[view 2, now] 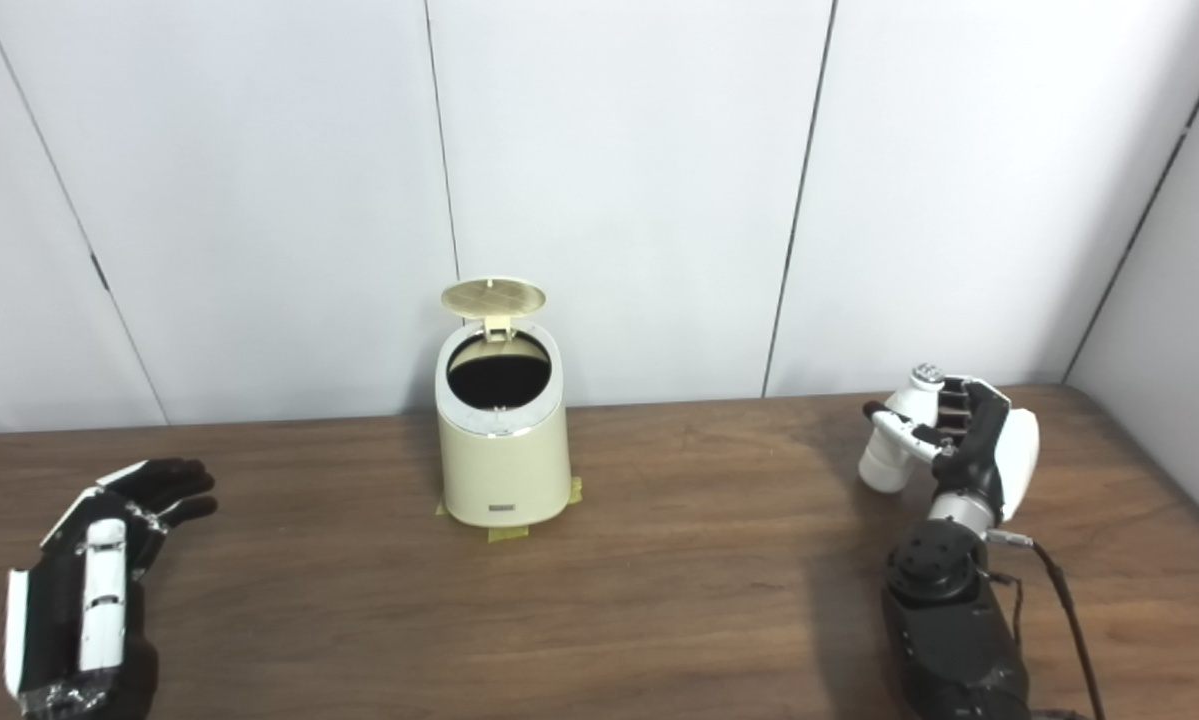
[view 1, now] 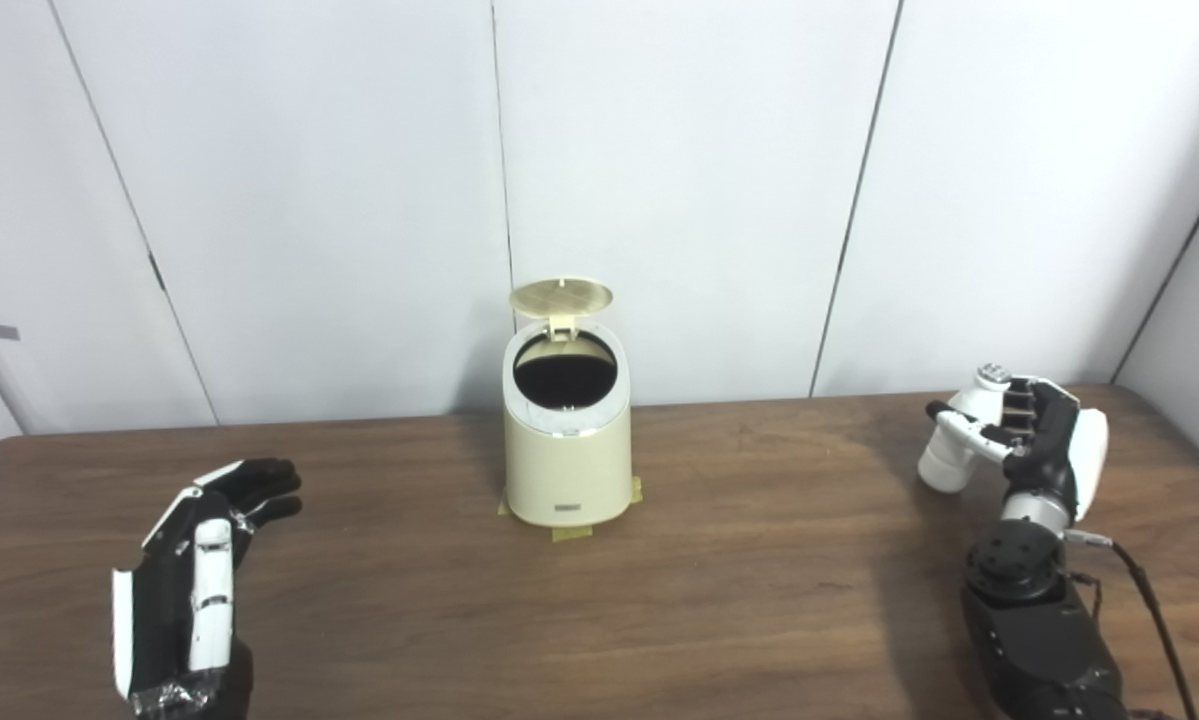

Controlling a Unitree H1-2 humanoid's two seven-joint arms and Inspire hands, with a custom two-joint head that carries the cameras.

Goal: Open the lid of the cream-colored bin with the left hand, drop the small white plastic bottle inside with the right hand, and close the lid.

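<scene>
The cream-colored bin [view 1: 567, 460] stands at the table's middle back, fixed with yellow tape at its base. Its round lid [view 1: 561, 297] is swung up and stands open behind the dark mouth. My right hand [view 1: 1034, 440] is at the right side of the table, shut on the small white plastic bottle [view 1: 954, 445], which it holds upright just above the wood, well right of the bin. At the lower left my left hand [view 1: 204, 580] hovers part shut with its fingers bent over to the right and holds nothing.
The brown wooden table [view 1: 759, 580] runs across the whole view, with a white panelled wall close behind the bin. A thin black cable [view 1: 1149, 600] trails from the right wrist along the right arm.
</scene>
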